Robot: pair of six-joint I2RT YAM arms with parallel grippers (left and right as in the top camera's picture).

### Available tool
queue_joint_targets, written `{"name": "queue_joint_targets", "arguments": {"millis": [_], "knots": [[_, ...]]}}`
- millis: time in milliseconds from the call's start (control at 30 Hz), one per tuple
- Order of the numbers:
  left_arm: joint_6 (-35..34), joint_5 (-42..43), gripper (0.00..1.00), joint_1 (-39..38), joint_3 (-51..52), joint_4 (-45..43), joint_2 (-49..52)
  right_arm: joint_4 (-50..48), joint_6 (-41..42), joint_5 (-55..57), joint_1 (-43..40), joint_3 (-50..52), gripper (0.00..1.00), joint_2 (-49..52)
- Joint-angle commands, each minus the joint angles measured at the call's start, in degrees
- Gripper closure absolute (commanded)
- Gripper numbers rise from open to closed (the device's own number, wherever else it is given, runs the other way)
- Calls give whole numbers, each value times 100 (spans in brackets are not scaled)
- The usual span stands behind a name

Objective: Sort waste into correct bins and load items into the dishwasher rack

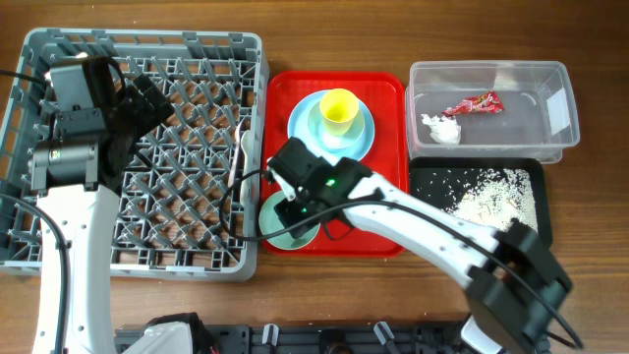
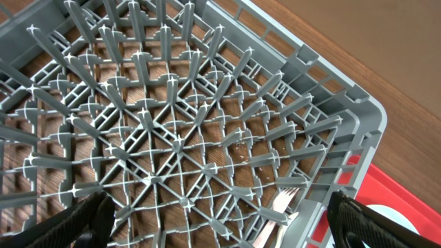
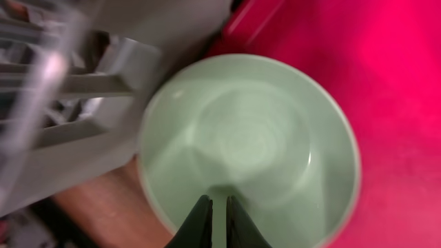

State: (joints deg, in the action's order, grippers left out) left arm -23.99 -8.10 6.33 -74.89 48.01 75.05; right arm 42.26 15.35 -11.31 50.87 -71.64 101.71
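Nearest the lens, the right gripper [image 3: 218, 201] is seen with its fingers drawn narrow, and the near rim of the pale green bowl [image 3: 255, 138] appears to be pinched between them. The dishwasher rack [image 1: 147, 39] is set just left of the red tray [image 1: 388, 128]. Above the rack, the left gripper [image 2: 224, 224] is held with its fingers spread wide and nothing between them. The bowl is found over the tray's front-left corner, overhanging toward the rack. A light blue plate [image 1: 303, 126], with a yellow cup [image 1: 338, 108] stacked on it, stands at the back of the tray. A white fork [image 2: 279, 203] lies in the rack by the wall nearest the tray.

The step in hand is judged to be loading the bowl. The pinch should be kept firm and the bowl carried clear over the rack wall. It should then be tipped on edge and lowered between pegs, away from the fork, before release.
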Motion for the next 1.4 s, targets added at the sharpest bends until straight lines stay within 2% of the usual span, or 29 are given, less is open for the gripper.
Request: {"name": "queue_joint_targets", "arguments": {"millis": [0, 67, 267, 600, 767, 900, 1033, 1267, 1300, 1333, 1367], "knots": [[-70, -35, 0, 28, -33, -13, 2, -85, -15, 240, 11, 11, 90, 590], [-70, -35, 0, 28, -33, -13, 2, -74, -4, 479, 2, 9, 96, 802], [-70, -35, 0, 28, -33, -11, 2, 125, 710, 1753, -105, 7, 96, 682], [-70, -35, 0, 28, -33, -13, 2, 61, 564, 1797, -785, -188, 95, -155], [-70, -35, 0, 28, -33, -13, 2, 391, 564, 1707, -1252, -188, 96, -861], [-70, -35, 0, 28, -33, -13, 2, 802, 560, 2240, -2031, -188, 93, -1692], [-70, -35, 0, 28, -33, -13, 2, 1300, 525, 2291, -3158, -188, 93, -2415], [-70, -35, 0, 28, -33, -13, 2, 2041, 739, 2133, -6011, -188, 93, -3414], [-70, -35, 0, 28, -33, -13, 2, 2098, 732, 2138, -6430, -188, 79, -3515], [-70, -35, 0, 28, -33, -13, 2, 2131, 726, 2142, -6649, -188, 50, -3560], [-70, -35, 0, 28, -33, -13, 2, 2173, 710, 2159, -6964, -188, 0, -3611]]}}
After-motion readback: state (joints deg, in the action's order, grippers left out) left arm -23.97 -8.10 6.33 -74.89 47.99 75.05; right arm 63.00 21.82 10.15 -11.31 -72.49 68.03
